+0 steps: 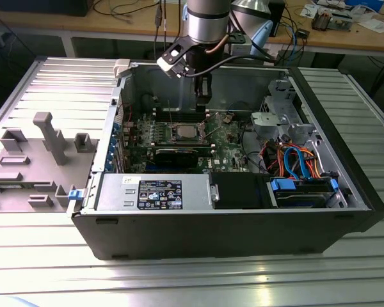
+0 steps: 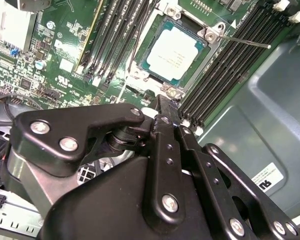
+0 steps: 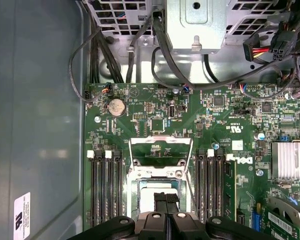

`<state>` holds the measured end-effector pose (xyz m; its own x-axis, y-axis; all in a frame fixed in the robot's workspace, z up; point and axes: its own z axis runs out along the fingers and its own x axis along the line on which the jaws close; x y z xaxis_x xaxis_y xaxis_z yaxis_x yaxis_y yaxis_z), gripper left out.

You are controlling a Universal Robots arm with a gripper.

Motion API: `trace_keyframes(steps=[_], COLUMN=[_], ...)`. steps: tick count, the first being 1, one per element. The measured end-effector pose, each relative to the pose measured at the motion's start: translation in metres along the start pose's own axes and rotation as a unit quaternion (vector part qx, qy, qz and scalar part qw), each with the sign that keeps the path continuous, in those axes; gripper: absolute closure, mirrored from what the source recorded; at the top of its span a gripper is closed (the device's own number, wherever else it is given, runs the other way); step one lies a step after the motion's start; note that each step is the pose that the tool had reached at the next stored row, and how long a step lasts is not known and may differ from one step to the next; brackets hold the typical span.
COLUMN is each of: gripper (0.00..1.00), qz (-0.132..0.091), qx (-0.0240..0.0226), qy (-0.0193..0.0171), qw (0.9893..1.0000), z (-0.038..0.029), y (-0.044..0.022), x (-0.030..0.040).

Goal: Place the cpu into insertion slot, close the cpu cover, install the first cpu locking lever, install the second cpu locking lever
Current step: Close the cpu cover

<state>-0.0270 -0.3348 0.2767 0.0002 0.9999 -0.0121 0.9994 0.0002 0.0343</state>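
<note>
While hand (image 3: 166,196) hangs near cpu (image 2: 177,52), memory slots (image 3: 105,185) flank.

Case (image 1: 243,236) open on top, straight drop to insertion slot (image 3: 132,187). Memory slots (image 3: 106,187) flank it on two sides; flipped-up cpu cover (image 3: 160,150) behind, lever (image 2: 245,41) juts over one bank.

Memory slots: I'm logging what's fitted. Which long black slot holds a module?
The slot farthest from the silver-rimmed square socket, on the finned silver heatsink's side: a green module stands in it; the others look empty.
</note>
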Motion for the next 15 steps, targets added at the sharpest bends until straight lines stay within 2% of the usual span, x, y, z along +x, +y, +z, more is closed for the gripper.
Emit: trace_keyframes(steps=[15], gripper=[0.89], qz=[0.0], qx=[0.0], qy=[0.0], qw=[1.0], z=[0.0001], y=[0.0037], x=[0.0])
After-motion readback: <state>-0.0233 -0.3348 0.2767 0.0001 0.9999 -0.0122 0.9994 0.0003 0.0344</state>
